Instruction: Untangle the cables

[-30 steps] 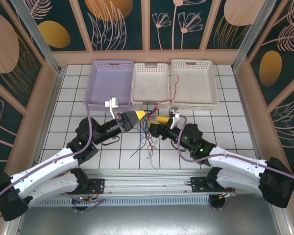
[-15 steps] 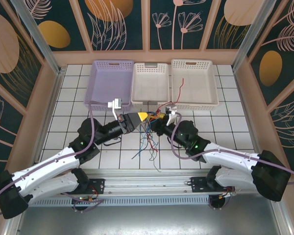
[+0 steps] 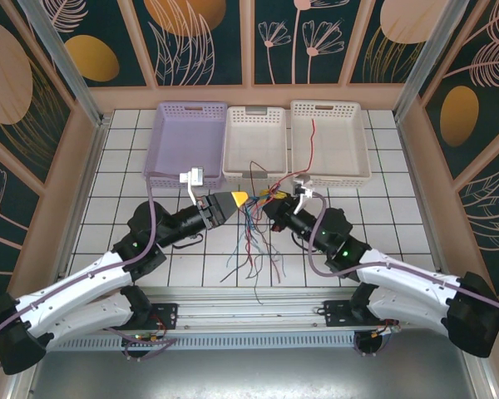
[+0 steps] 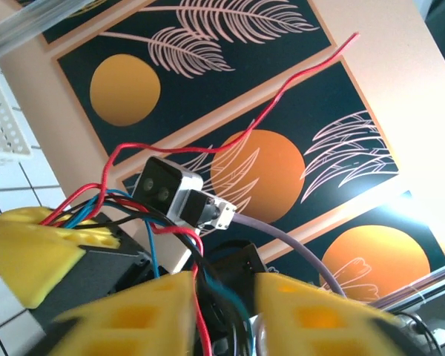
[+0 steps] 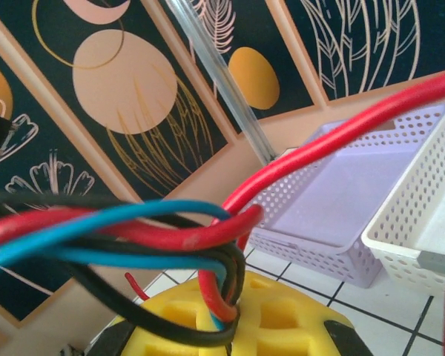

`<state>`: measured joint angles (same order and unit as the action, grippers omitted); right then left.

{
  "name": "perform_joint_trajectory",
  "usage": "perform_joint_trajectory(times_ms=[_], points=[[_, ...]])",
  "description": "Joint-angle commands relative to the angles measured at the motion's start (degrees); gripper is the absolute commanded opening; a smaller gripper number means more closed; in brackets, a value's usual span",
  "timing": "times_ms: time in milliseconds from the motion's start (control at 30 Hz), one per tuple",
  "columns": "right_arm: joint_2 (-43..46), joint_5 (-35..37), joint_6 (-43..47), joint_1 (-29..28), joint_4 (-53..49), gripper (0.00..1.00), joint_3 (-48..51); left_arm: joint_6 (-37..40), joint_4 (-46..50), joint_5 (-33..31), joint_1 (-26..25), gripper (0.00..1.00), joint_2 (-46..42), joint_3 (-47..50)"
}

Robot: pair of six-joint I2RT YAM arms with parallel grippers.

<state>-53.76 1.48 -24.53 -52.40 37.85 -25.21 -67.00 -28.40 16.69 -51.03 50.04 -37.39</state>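
Now we are mid-way through pulling apart: our right gripper (image 3: 270, 200) is clenched on the cables (image 3: 251, 220), bunched above the middle of the worktop (image 3: 125, 170) with loose ends trailing toward its near edge, while our left gripper (image 3: 238, 198) stands with fingers parted around a few strands. Next, we judge, the left should pinch one strand and draw it clear sideways.

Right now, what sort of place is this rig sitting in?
Probably a purpose-built robot test booth, not a real room: a tiled tabletop boxed in by printed wall panels on aluminium posts, with three baskets lined up at the back.
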Motion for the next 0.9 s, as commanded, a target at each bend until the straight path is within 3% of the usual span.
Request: perform_joint_trajectory(times_ms=[0,100,200,400,667,867], points=[[2.6,-4.1,-1.3,0.8,-0.6,0.00,1.2,4.6,6.0,0.0,-0.5,0.65,-2.8,-3.5],[4.5,-7.5,-2.1,2.3,-1.9,0.00,1.9,8.7,12.6,-1.4,-0.4,0.86,-5.2,-4.4],[6.4,-12.2,-4.1,5.4,-2.0,0.00,2.7,13.9,20.5,-3.5,-0.5,0.92,-6.4,-4.9],[7.4,-25.0,-8.4,13.1,-0.2,0.00,3.3,16.6,21.3,-0.4,-0.4,0.91,-3.5,0.5],[3.6,-33.2,-8.3,13.2,-1.6,0.00,-0.5,18.2,17.0,1.7,-0.4,0.85,3.7,2.0],[2.1,-35.2,-8.9,12.9,-0.9,0.00,-0.9,18.6,13.7,4.6,-0.4,0.72,7.8,2.2]])
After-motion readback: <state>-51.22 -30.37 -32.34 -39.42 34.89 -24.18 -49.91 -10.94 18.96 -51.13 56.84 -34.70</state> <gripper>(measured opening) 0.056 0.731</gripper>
